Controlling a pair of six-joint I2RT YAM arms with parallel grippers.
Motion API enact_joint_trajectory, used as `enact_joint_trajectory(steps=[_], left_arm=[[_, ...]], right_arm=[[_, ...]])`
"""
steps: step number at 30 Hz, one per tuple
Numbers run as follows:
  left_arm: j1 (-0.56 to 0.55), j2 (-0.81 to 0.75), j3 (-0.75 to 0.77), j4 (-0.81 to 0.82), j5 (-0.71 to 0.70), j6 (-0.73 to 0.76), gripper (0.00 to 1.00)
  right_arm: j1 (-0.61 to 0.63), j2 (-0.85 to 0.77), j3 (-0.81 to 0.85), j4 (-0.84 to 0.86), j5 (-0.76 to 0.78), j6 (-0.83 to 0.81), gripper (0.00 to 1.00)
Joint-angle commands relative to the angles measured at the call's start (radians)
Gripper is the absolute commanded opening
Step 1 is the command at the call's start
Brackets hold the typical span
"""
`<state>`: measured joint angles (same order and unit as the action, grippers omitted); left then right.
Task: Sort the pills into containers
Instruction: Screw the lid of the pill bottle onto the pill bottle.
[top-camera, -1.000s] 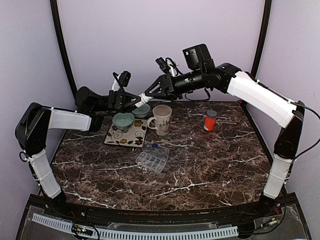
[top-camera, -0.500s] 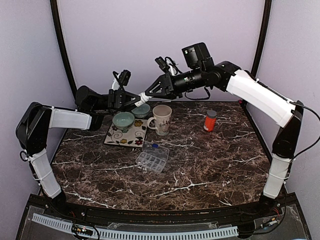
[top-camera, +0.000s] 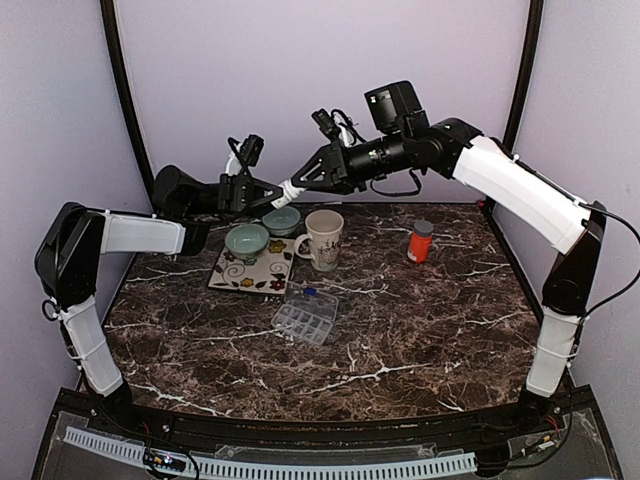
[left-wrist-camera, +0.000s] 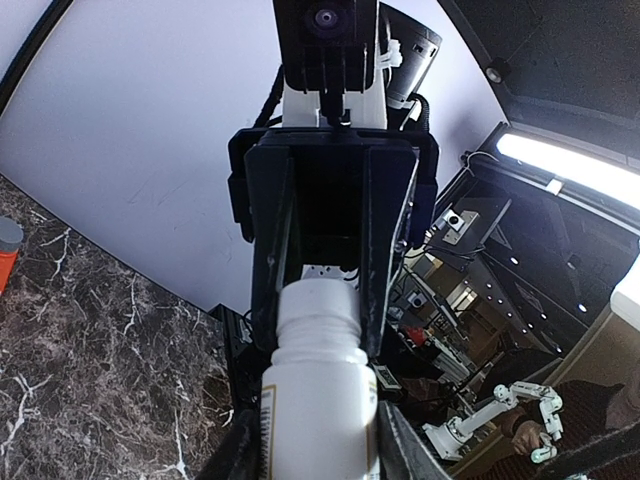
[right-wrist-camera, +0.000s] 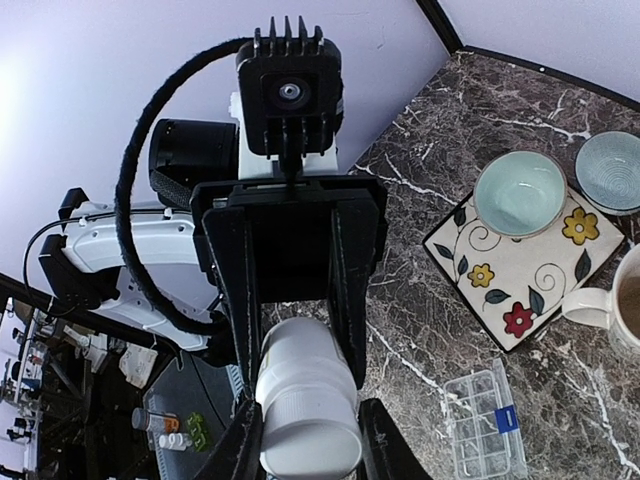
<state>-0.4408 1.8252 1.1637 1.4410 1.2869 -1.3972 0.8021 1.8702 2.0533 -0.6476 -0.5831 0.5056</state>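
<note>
The pill bottle (left-wrist-camera: 318, 400), white with a white cap, is held in the air above the far left part of the tabletop (top-camera: 430, 320), roughly level between the two hands. Its body is clamped by the left hand (top-camera: 266, 192), and its cap end is gripped between the fingers of the right hand (top-camera: 298, 184), which is stretched in from the right. Below the bottle, a flowered square plate (top-camera: 262, 275) is set on the tabletop, and a pale green bowl (top-camera: 246, 240) is carried on it. A smaller blue-grey bowl (top-camera: 282, 219) is seen just beside the plate's far corner. A cream mug (top-camera: 324, 240) is stood just to the right of the plate. A clear pill organizer (top-camera: 305, 313) is laid nearer the arm bases, apart from the mug. An orange bottle (top-camera: 421, 241) with a grey cap is stood upright, well apart to the right.
</note>
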Motion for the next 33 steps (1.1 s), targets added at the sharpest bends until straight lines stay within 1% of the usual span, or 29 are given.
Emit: enact_joint_trajectory(steps=[1, 12, 23, 25, 26, 28, 33], left_arm=[[-0.029, 0.014, 0.049, -0.006, -0.021, 0.023, 0.18], [-0.046, 0.007, 0.058, -0.035, -0.048, 0.074, 0.18], [-0.061, -0.047, 0.017, -0.101, -0.156, 0.202, 0.18], [-0.068, -0.069, 0.011, -0.156, -0.165, 0.264, 0.18], [-0.072, -0.084, 0.01, -0.203, -0.168, 0.322, 0.18], [-0.084, -0.117, 0.013, -0.312, -0.176, 0.43, 0.18], [-0.122, -0.2, 0.046, -0.646, -0.225, 0.716, 0.18]], right_arm=[[0.023, 0.033, 0.024, 0.034, -0.035, -0.003, 0.15], [0.025, 0.053, 0.024, 0.023, -0.027, 0.017, 0.15], [0.035, 0.049, -0.007, 0.06, -0.001, 0.059, 0.14], [0.039, 0.05, -0.007, 0.059, 0.005, 0.067, 0.14], [0.039, 0.051, -0.007, 0.059, 0.007, 0.07, 0.14], [0.041, 0.053, -0.008, 0.057, 0.009, 0.076, 0.13], [0.043, 0.056, -0.003, 0.043, 0.019, 0.085, 0.12]])
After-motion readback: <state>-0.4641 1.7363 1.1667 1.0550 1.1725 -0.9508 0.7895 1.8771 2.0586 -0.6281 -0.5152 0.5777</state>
